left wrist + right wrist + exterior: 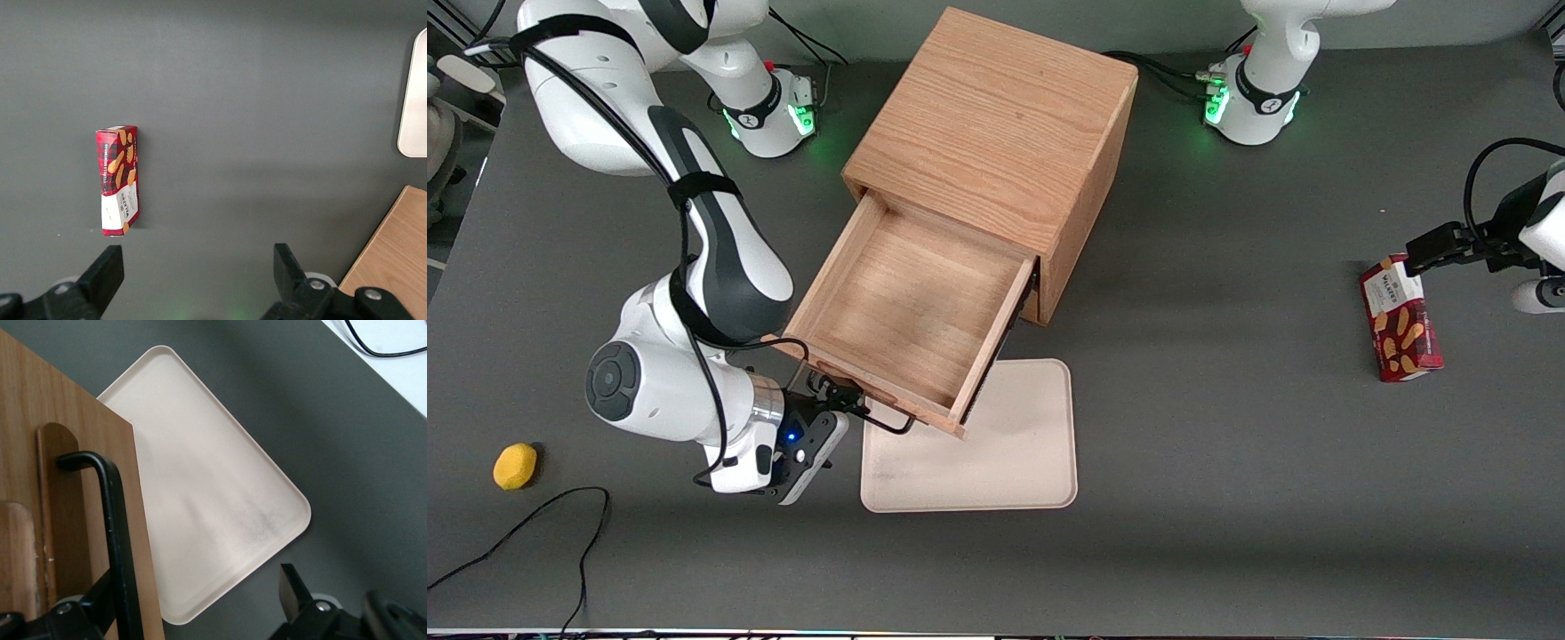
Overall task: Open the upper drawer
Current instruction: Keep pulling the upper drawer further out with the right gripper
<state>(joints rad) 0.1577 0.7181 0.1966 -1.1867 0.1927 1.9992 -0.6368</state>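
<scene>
The upper drawer point(911, 307) of the light oak cabinet point(996, 124) stands pulled far out, an empty shallow wooden tray. Its thin black wire handle point(885, 425) is on the drawer front nearest the front camera. My right gripper point(831, 402) is at that handle, at the end of the front toward the working arm. In the right wrist view the gripper point(197, 600) is open, its fingers wide apart. The handle point(113, 520) runs between them, close against one finger point(100, 597) and well clear of the other. The lower drawer is hidden under the upper one.
A cream tray point(996, 444) lies flat on the table, partly under the open drawer's front; it also shows in the right wrist view point(220, 493). A yellow lemon point(515, 466) and a black cable point(534, 524) lie toward the working arm's end. A red biscuit box point(1400, 320) lies toward the parked arm's end.
</scene>
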